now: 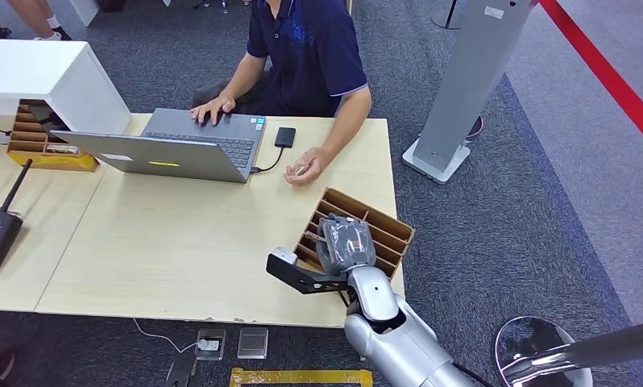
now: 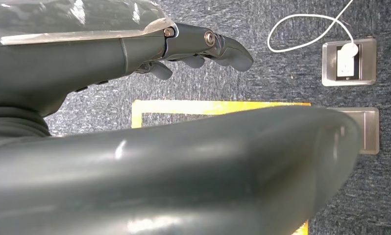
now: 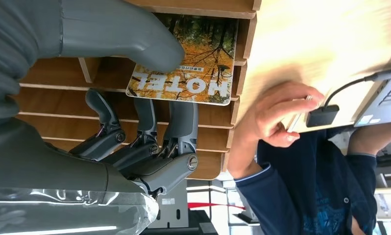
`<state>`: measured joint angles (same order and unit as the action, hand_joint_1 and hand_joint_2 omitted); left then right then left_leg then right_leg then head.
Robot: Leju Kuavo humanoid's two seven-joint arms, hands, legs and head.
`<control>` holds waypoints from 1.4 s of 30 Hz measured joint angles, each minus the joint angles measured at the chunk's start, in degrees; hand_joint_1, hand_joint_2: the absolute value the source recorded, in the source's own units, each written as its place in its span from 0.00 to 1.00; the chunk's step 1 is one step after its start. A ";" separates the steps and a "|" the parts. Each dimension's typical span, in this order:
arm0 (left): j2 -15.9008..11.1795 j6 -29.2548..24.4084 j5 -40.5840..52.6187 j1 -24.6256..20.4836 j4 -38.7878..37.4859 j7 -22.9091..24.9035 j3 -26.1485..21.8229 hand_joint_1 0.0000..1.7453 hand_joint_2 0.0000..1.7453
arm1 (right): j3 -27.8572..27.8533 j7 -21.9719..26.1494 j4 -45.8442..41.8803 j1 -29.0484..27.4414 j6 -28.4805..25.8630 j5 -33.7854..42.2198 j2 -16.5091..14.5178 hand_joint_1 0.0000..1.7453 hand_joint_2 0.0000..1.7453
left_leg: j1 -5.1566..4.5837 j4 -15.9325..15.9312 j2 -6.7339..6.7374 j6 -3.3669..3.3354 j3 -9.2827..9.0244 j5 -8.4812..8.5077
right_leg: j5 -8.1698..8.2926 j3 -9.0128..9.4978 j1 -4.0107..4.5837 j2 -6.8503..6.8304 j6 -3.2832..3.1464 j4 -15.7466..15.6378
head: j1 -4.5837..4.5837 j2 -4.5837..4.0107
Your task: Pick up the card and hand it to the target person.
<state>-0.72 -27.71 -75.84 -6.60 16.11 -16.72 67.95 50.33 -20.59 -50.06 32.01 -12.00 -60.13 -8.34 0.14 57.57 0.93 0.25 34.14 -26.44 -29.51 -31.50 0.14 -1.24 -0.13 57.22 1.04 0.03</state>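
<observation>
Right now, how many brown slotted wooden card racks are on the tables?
2: one brown slotted wooden rack at the table's right edge under the right hand; another far left beside the white box.

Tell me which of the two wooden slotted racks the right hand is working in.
The wooden rack at the table's right front corner, near the person's resting hand. The right hand is inside it, pinching the HOTEL card. The other rack sits far left, under the white box.

Even, bright indoor light with soft shadows. The head view is sharp; glare streaks the chrome base (image 1: pixel 536 347) at lower right. In both wrist views, the near robot hand (image 2: pixel 183 161) blurs, with window glare.
</observation>
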 joint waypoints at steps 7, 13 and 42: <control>0.00 0.10 0.56 0.00 0.00 0.00 0.01 0.00 0.00 | -0.51 -0.19 -3.78 -0.69 0.84 0.35 0.93 0.76 1.00 | 0.00 0.00 0.00 0.00 0.00 0.00 | 0.00 0.00 0.00 0.00 0.00 0.00 | 0.02 0.00; 0.00 0.41 0.91 -0.01 0.00 0.00 0.01 0.00 0.00 | -0.56 -0.31 -5.26 -1.06 1.65 0.29 1.27 0.83 1.00 | 0.00 0.00 0.01 0.00 -0.01 0.00 | 0.00 0.01 0.00 0.01 0.00 0.00 | 0.01 -0.01; 0.00 0.66 1.22 0.10 0.00 0.00 0.01 0.00 0.00 | -7.01 -0.87 -20.07 -1.52 -1.76 3.84 6.54 0.88 1.00 | 0.00 0.00 0.00 0.00 -0.02 0.00 | 0.01 0.00 -0.01 0.01 0.00 -0.01 | 0.01 0.00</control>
<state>-0.72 -27.05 -74.62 -6.50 16.11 -16.72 67.95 43.32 -21.46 -70.13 30.49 -13.76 -56.30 -1.81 0.13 57.57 0.93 0.25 34.12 -26.44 -29.50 -31.49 0.13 -1.23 -0.12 57.22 1.05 0.03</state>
